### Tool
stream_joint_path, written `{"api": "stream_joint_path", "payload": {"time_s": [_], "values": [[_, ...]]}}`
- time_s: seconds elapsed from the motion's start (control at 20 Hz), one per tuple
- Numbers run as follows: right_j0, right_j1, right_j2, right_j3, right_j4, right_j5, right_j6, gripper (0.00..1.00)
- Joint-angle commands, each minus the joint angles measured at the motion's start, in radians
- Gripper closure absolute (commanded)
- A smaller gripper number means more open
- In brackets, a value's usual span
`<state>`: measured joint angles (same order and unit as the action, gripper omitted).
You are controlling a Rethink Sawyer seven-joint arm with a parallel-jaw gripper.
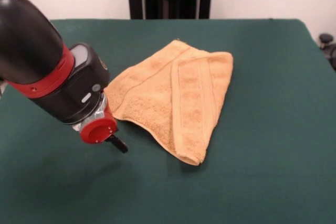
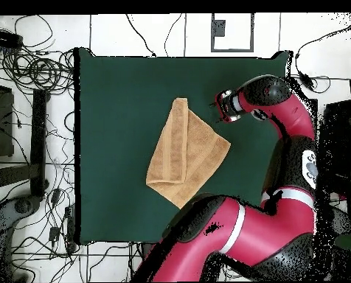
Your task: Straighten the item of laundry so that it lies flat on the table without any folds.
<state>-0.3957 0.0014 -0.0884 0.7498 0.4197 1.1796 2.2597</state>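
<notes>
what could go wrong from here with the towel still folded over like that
The towel lies folded over itself, so a pinch near the doubled edge may catch both layers and drag the fold along rather than open it. The gripper sits beside the towel over bare table, so coming straight down might miss the cloth.

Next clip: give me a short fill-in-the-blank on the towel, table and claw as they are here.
1. The towel lies ____ over on itself, not flat.
2. The table top is dark ____.
3. The claw hangs ____ the towel, not gripping it.
4. The towel's colour is golden-____.

Missing words: folded; green; beside; tan
</notes>
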Motion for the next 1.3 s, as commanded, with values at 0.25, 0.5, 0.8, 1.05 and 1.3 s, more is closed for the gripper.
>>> {"api": "stream_joint_path", "payload": {"time_s": [0.25, 0.5, 0.8, 1.05, 1.3], "values": [[-0.002, 0.030, 0.115, 0.167, 0.047, 0.128, 0.147, 0.00], [-0.004, 0.022, 0.125, 0.179, 0.074, 0.157, 0.183, 0.00], [-0.002, 0.001, 0.134, 0.195, 0.108, 0.188, 0.206, 0.00], [0.014, -0.017, 0.134, 0.203, 0.137, 0.193, 0.235, 0.00], [0.031, -0.017, 0.149, 0.195, 0.177, 0.196, 0.254, 0.00]]}}
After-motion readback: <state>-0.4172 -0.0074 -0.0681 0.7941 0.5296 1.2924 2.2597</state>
